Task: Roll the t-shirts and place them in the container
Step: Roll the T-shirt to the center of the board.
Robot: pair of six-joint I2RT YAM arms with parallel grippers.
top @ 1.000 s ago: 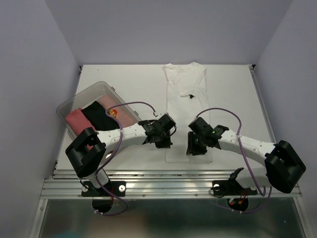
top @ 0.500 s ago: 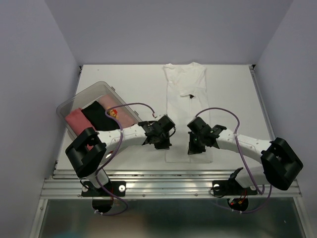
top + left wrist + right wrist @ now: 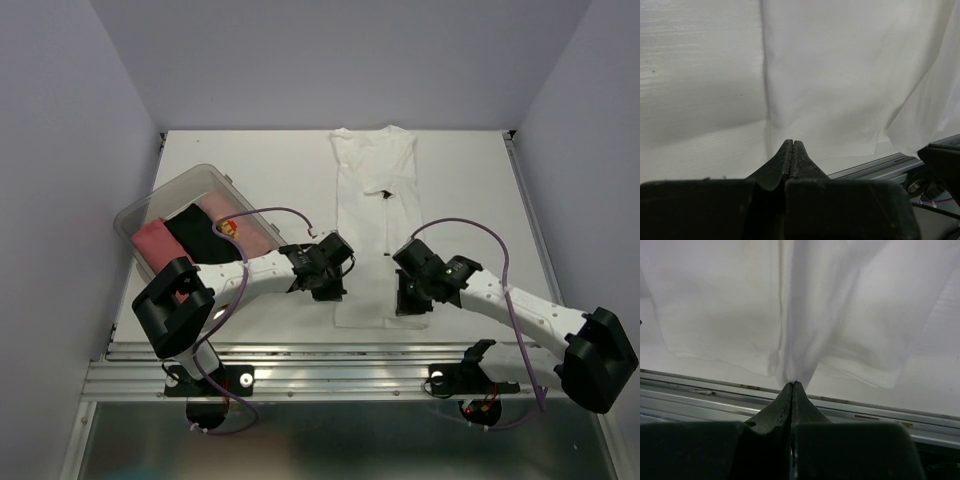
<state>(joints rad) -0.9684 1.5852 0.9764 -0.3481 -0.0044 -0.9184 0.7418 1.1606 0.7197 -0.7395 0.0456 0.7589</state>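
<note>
A white t-shirt [image 3: 375, 190] lies flat along the table, collar far, hem [image 3: 380, 318] at the near edge. My left gripper [image 3: 327, 278] sits at the hem's left side. In the left wrist view its jaws [image 3: 792, 142] are shut, with a crease of the white cloth [image 3: 840, 75] running to the tips. My right gripper [image 3: 412, 297] is at the hem's right side, shut [image 3: 792, 383] on a bunched fold of the shirt [image 3: 805, 340]. Salmon-pink [image 3: 155, 240], black [image 3: 195, 232] and pale printed [image 3: 247, 228] t-shirts lie in the tub.
A clear plastic tub [image 3: 135, 212] stands on the left of the table beside the left arm. A metal rail [image 3: 330, 350] runs along the table's near edge, just below the shirt's hem. Purple walls close in the left, right and far sides.
My right gripper has shut on the shirt's hem and moved right and slightly nearer, its arm swinging outward. The left gripper has stayed put and shut.
</note>
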